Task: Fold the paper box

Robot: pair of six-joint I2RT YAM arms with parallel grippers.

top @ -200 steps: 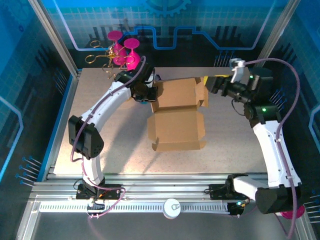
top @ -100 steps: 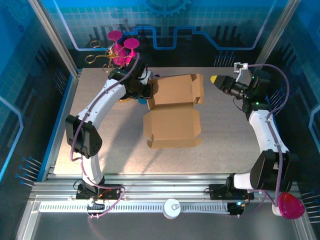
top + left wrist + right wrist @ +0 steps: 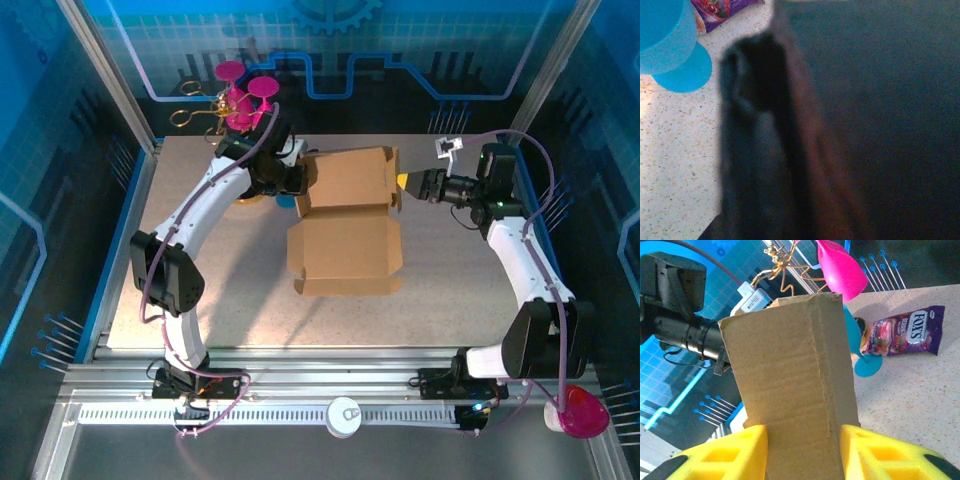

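Observation:
The brown paper box [image 3: 345,235] lies mid-table, its lid part [image 3: 350,178] raised at the back. My left gripper [image 3: 297,183] is shut on the box's back left edge. In the left wrist view a dark blurred finger [image 3: 752,130] and shadowed cardboard [image 3: 875,110] sit close to the lens. My right gripper [image 3: 401,181] is at the lid's right side flap. In the right wrist view that flap [image 3: 795,365] stands upright behind the gap between the yellow fingers [image 3: 720,452]. Both fingers overlap its edges. The right gripper [image 3: 804,432] is open and grips nothing.
A purple snack packet [image 3: 902,335] and a blue stemmed cup [image 3: 670,45] sit on the table left of the box. Pink glasses on a gold wire stand [image 3: 240,100] are at the back left corner. A metal frame rail [image 3: 330,360] borders the near edge.
The box slid a little left with the left gripper. The right gripper pulled back from the box's right side, then returned to the right flap.

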